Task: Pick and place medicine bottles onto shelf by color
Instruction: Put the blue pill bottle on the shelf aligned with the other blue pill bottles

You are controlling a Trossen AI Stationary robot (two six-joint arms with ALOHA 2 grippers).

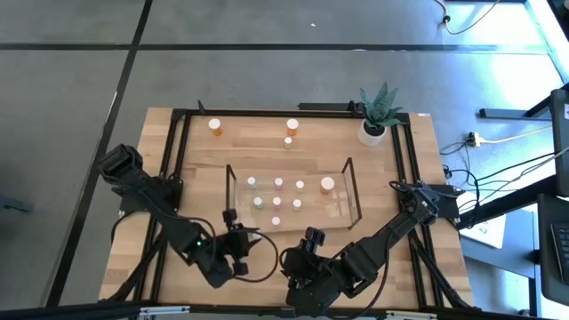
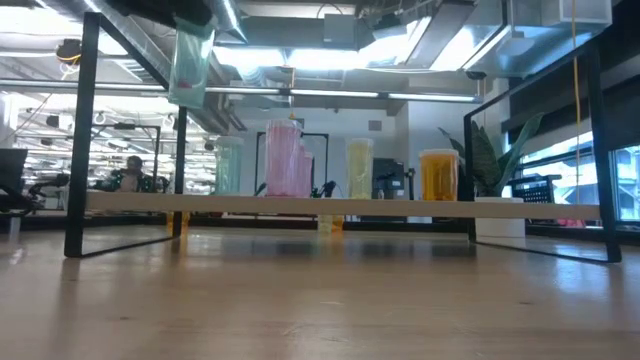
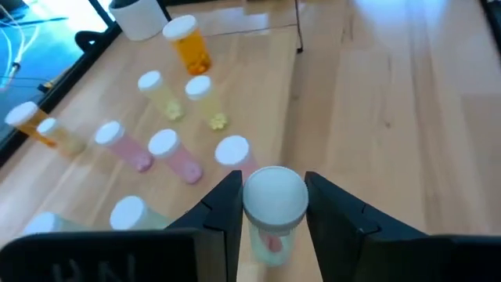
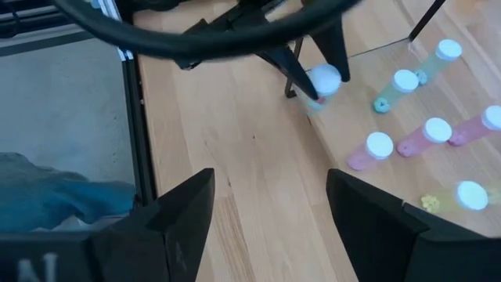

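Observation:
The shelf point(image 1: 348, 191), a clear rack with black frame ends, stands mid-table. Several white-capped medicine bottles stand on it, pinkish point(image 1: 278, 183), greenish point(image 1: 258, 203) and one larger orange point(image 1: 327, 184). Three more bottles, among them an orange one point(image 1: 216, 125), stand on the table beyond it. My left gripper point(image 1: 230, 216) is at the shelf's near left corner, shut on a greenish bottle point(image 2: 188, 65) that hangs above the shelf's left end. My right gripper point(image 4: 270, 211) hovers open and empty over the table near the front edge point(image 1: 311, 240). My left gripper pinches the greenish bottle between its two fingers point(image 3: 223, 211) at the white cap end point(image 3: 274, 196), one finger on each side. The body point(image 2: 190, 80) hangs below the fingers, slightly tilted. It is lifted clear of shelf and table.
A white pot with a green plant point(image 1: 372, 132) stands at the far right corner. Black rails point(image 1: 174, 151) frame the table. The shelf's black end frames point(image 2: 80, 140) rise at both ends. Bare wood point(image 1: 267, 244) lies between the shelf and the front edge.

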